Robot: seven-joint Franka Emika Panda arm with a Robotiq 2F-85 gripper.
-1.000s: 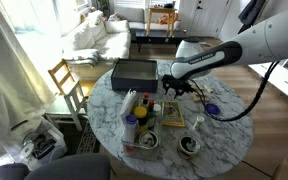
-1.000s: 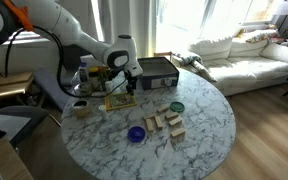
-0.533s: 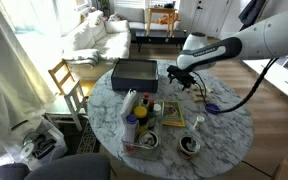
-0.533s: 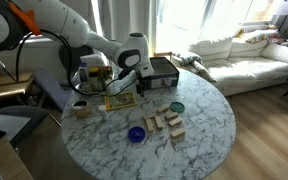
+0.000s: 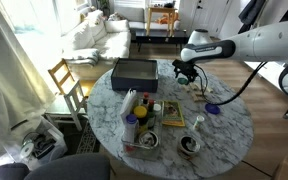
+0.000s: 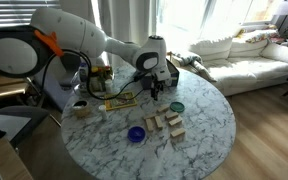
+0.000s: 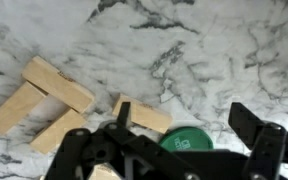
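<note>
My gripper (image 7: 188, 128) is open and empty, its two black fingers spread wide. It hangs over the white marble table (image 7: 214, 50), right above a green round lid (image 7: 187, 141). Several light wooden blocks (image 7: 60, 84) lie on the marble beside the lid, one of them (image 7: 144, 114) touching the lid's edge. In both exterior views the gripper (image 5: 182, 73) (image 6: 156, 88) hovers near the black box (image 5: 134, 73) (image 6: 160, 68), with the green lid (image 6: 177, 106) and the wooden blocks (image 6: 165, 122) a little in front of it.
A blue lid (image 6: 136, 134) (image 5: 212, 109) sits near the blocks. A yellow-green book (image 6: 119, 100) (image 5: 171, 114), cups (image 5: 189, 146) and bottles (image 5: 131, 105) crowd one side of the round table. A wooden chair (image 5: 68, 86) and a white sofa (image 6: 246, 50) stand around it.
The arm has swung away from the book, across the table toward the black box and the green lid. The gripper stays open and empty.
</note>
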